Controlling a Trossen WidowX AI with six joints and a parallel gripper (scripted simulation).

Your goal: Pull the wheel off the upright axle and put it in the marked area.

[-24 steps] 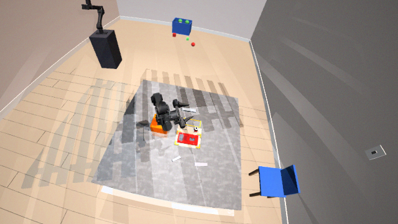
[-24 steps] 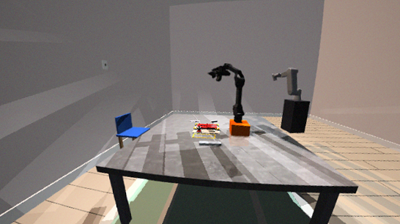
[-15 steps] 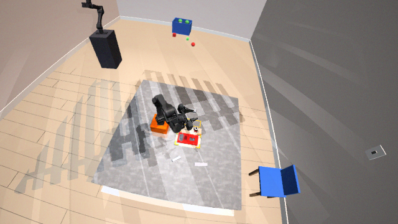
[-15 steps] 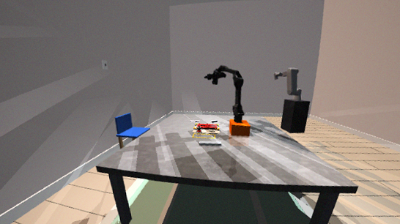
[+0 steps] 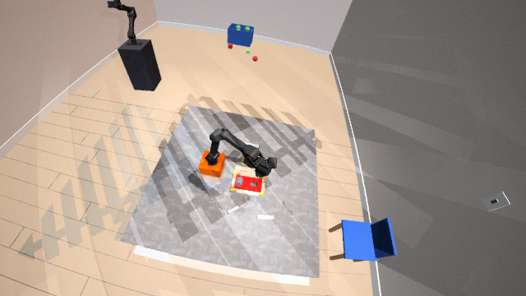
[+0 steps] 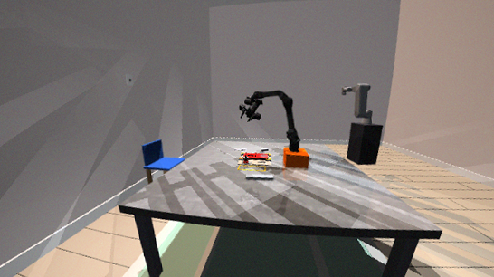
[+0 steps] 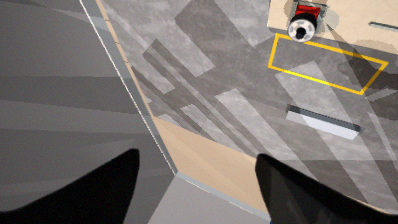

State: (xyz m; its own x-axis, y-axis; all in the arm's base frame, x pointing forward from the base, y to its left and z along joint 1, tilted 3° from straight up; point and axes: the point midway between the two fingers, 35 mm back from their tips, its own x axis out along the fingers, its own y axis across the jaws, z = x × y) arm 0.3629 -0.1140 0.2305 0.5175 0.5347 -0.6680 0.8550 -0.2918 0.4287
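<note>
The grey table [image 6: 326, 204] carries an orange base [image 6: 295, 157], a red-topped board [image 6: 255, 157] and a yellow-outlined area [image 7: 327, 62].
</note>
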